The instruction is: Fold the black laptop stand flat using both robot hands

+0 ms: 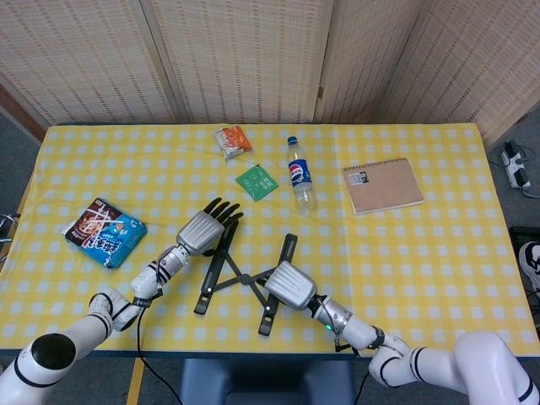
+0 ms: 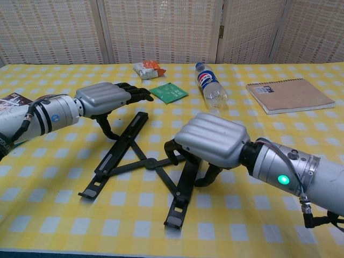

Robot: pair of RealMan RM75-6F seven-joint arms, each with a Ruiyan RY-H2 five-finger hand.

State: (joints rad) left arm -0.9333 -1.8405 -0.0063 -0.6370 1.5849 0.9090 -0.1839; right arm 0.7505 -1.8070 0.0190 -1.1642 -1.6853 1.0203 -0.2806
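Both hands sit at the black laptop stand (image 2: 145, 161), which lies spread open near the front edge of the table (image 1: 439, 253), its two long rails splayed apart and joined by crossed links in the middle. The right hand (image 2: 210, 141) arches over the right rail with its fingers curled down on either side of the bar; it looks like a grasp around the rail, though the chest view does not show for sure that the fingertips close on it. The left hand (image 2: 105, 98) hovers over the far end of the left rail, fingers stretched out and slightly apart, thumb hanging down beside the bar, holding nothing.

Judging by how things lie, the fold is barely begun: the rails are well apart and the links are wide open. What remains is to bring the two rails together until they lie side by side, which probably means the left hand must first take hold of or press against its rail.

Farther back on the table are a green packet (image 1: 256, 181), a plastic bottle (image 1: 298, 176) lying down, a small orange snack bag (image 1: 231, 140) and a spiral notebook (image 1: 382, 185). A blue snack packet (image 1: 105, 232) lies off to the left.
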